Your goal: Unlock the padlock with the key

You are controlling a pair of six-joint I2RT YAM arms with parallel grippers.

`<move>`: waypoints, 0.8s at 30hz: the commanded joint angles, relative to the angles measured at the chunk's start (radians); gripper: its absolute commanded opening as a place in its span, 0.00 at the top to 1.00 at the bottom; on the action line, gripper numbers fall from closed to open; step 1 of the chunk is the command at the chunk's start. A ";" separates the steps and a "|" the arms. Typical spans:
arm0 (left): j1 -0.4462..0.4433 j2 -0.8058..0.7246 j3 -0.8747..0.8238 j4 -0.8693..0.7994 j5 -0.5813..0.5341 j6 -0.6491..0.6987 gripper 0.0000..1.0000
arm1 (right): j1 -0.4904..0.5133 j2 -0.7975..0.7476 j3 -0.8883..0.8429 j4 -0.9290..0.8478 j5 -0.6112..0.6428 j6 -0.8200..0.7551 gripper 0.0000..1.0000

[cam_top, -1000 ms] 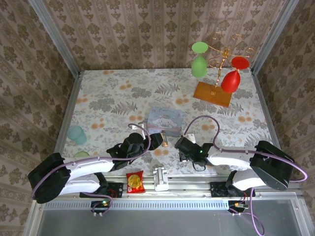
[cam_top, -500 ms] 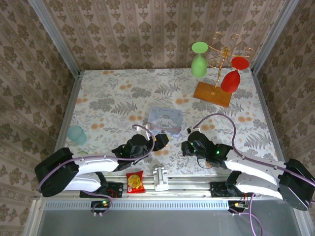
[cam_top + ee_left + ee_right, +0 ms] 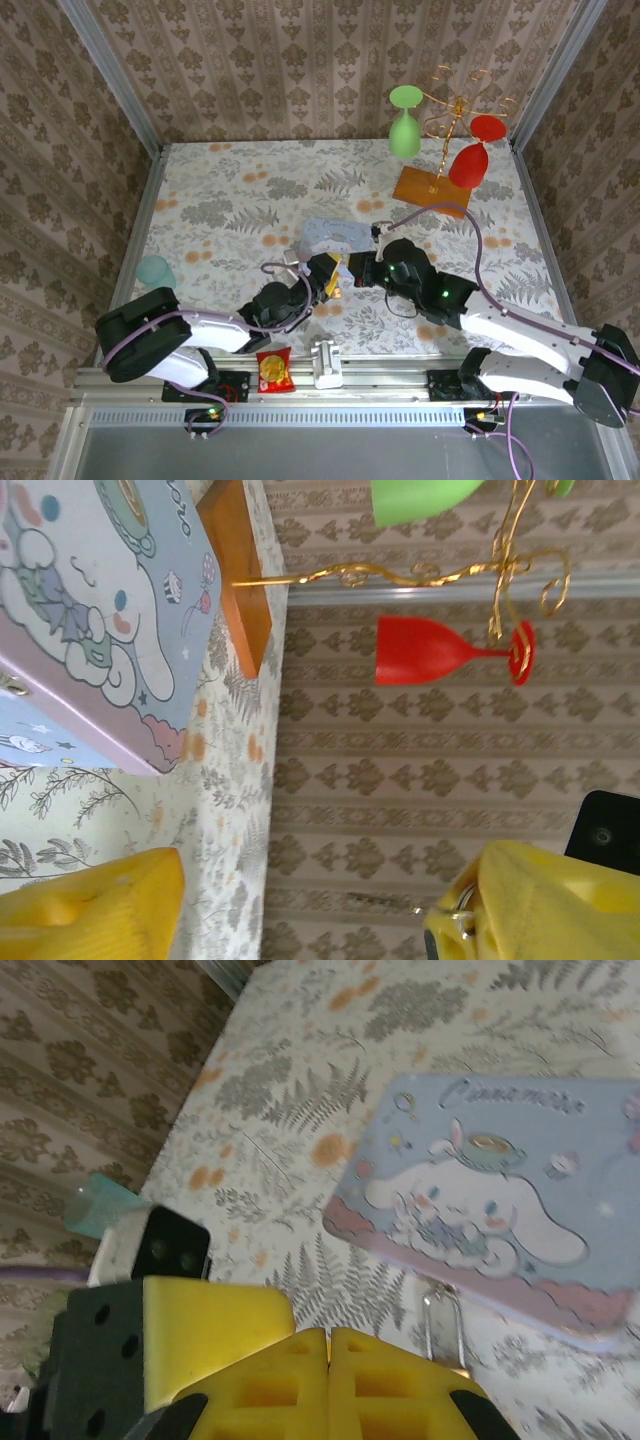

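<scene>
The padlock (image 3: 338,292) lies at the middle of the tabletop (image 3: 220,190), just beside the near side of the blue tin (image 3: 480,1170); my left claw (image 3: 326,279) stands open next to it, my right claw (image 3: 329,1345) is pressed shut close by, and whether the key sits between those pads (image 3: 290,1380) I cannot tell. Best, I judge: left grips the brass body first, steadying the keyhole, then right approaches in line.
</scene>
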 commanded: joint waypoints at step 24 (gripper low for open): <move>-0.018 -0.086 -0.056 0.116 -0.151 -0.149 0.19 | 0.076 0.166 -0.116 0.444 -0.118 0.051 1.00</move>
